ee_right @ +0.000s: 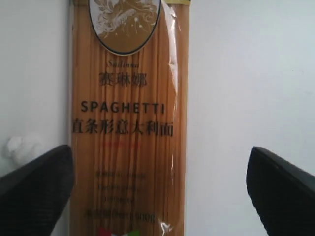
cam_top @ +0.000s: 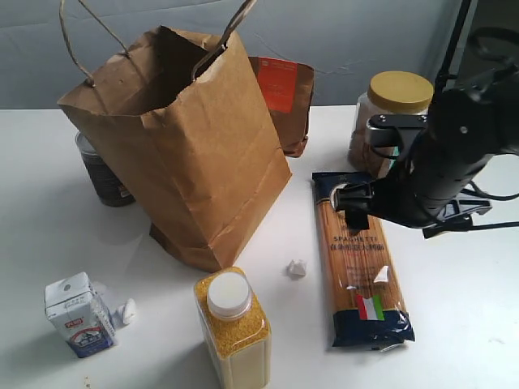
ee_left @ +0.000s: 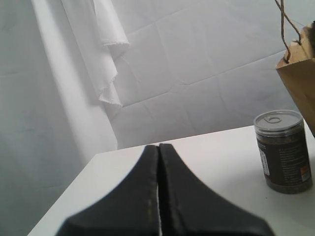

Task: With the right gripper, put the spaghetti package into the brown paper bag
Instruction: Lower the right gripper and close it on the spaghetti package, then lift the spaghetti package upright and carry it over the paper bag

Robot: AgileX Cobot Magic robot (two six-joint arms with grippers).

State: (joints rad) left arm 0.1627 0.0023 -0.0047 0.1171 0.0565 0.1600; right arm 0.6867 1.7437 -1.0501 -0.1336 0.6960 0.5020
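The spaghetti package lies flat on the white table, its Italian flag end toward the front. My right gripper hovers above its far half, open wide with nothing in it. In the right wrist view the spaghetti package fills the middle. The right gripper has one finger over the packet's edge and the other well out over bare table. The brown paper bag stands upright and open to the left. Its corner shows in the left wrist view, where my left gripper is shut on nothing.
A dark-brown pouch stands behind the bag and a yellow-lidded jar behind the right arm. A dark can sits left of the bag. A yellow-grain bottle, a small carton and a paper scrap lie in front.
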